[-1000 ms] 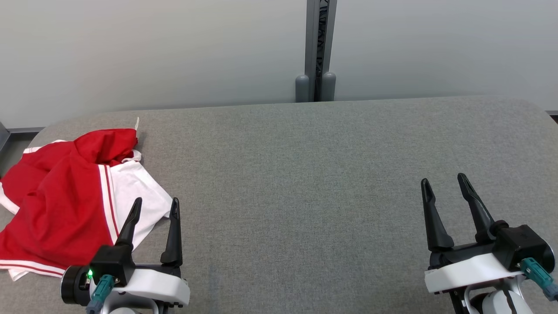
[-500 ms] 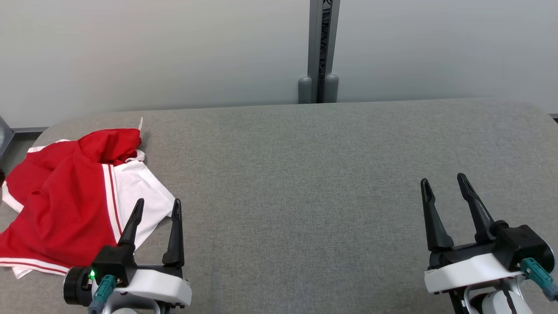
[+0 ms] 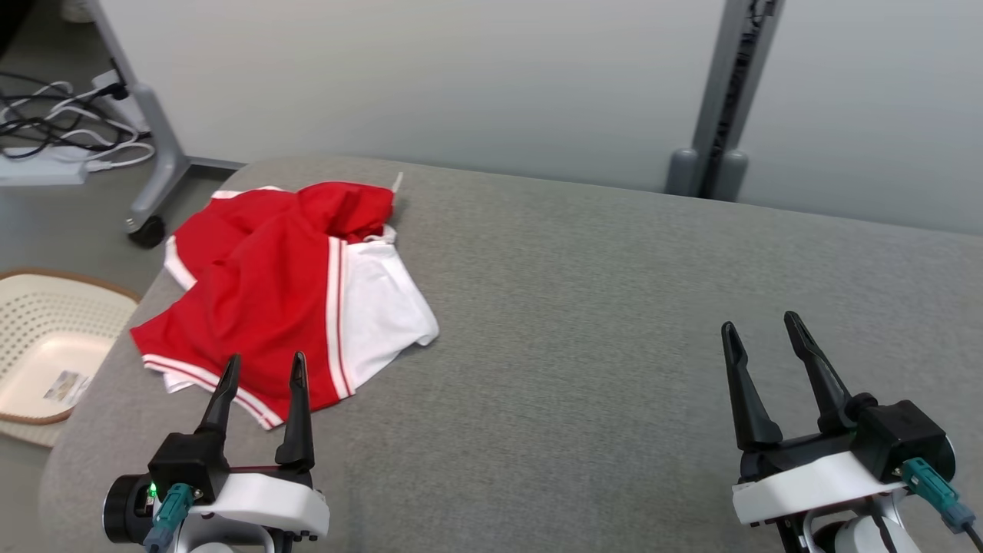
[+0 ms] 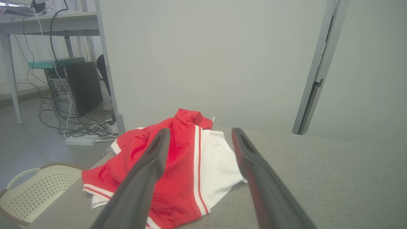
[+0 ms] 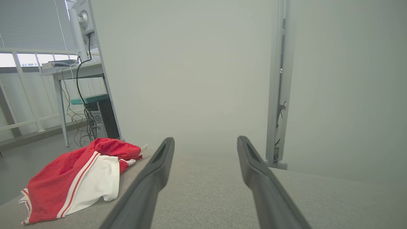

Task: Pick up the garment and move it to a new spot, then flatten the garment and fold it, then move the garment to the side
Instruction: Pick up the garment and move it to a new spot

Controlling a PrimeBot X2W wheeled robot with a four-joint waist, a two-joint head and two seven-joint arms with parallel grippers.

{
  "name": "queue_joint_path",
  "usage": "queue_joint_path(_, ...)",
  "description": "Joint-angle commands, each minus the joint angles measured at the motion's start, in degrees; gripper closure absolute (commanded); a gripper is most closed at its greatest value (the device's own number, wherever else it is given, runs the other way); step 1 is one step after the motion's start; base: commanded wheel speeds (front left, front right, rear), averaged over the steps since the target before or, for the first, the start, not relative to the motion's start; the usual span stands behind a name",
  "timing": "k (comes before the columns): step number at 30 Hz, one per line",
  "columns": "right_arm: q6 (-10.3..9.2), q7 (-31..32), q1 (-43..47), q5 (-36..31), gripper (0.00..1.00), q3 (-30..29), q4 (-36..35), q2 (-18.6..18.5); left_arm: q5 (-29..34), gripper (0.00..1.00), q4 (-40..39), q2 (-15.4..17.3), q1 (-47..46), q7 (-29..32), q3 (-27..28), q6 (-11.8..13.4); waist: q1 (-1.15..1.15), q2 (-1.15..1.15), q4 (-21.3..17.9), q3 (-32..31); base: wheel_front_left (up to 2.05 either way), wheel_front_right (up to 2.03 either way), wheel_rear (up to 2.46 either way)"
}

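The garment (image 3: pixel 284 284) is red and white with striped trim, and lies crumpled at the far left end of the grey padded table (image 3: pixel 599 307). My left gripper (image 3: pixel 263 367) is open, hovering just short of the garment's near hem, nothing between its fingers. In the left wrist view the garment (image 4: pixel 178 171) lies straight ahead between the fingers (image 4: pixel 149 165). At the near right my right gripper (image 3: pixel 760 326) stands open over bare table, far from the cloth. The right wrist view has the garment (image 5: pixel 79 178) off to the left.
A cream perforated basket (image 3: pixel 46 346) sits on the floor left of the table. A wheeled stand leg (image 3: pixel 153 153) and cables (image 3: pixel 54 123) lie beyond it. A grey wall and a vertical post (image 3: pixel 722 100) stand behind the table.
The head camera has turned left, so the garment now sits nearer the picture's middle and the basket has come into sight. Both grippers stay open and have turned left too.
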Motion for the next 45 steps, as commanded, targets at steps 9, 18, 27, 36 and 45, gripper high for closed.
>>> queue_joint_path(9, 0.13, -0.17, 0.13, 1.61, 0.00, 2.00, 0.38, -0.05, -0.28, 0.00, 0.70, 0.23, -0.65, -0.19, 1.03, -0.26, 0.00, 0.00, 11.22, -0.52, 0.00, 0.00, 0.00)
queue_joint_path(18, 0.12, -0.17, -1.27, 2.25, 0.00, 3.96, 0.72, -0.25, -1.12, 0.00, 0.23, 0.24, -0.07, -0.19, 1.96, 0.27, 0.00, 0.00, 14.73, 0.11, 0.00, 0.00, 0.00)
queue_joint_path(27, 0.12, -0.17, -0.93, 2.71, 0.00, 3.74, 0.42, -0.35, -1.62, 0.00, 0.31, 0.23, -0.46, -0.19, 2.08, 0.17, 0.00, 0.00, 14.74, 0.16, 0.00, 0.00, 0.00)
queue_joint_path(36, 0.12, -0.17, -0.66, 2.70, 0.00, 3.50, 0.10, -0.14, -1.62, 0.00, 1.14, 0.83, -2.40, -0.19, 2.64, -1.03, 0.00, 0.00, 13.16, 0.12, 0.00, 0.00, 0.00)
queue_joint_path(45, 0.12, -0.17, -1.92, 2.16, 0.00, 3.85, 0.02, -0.07, -4.97, 0.00, 3.26, 3.96, -12.32, 3.58, 4.03, -3.97, 0.00, 0.00, 9.30, 2.44, 0.00, 0.00, 0.00)
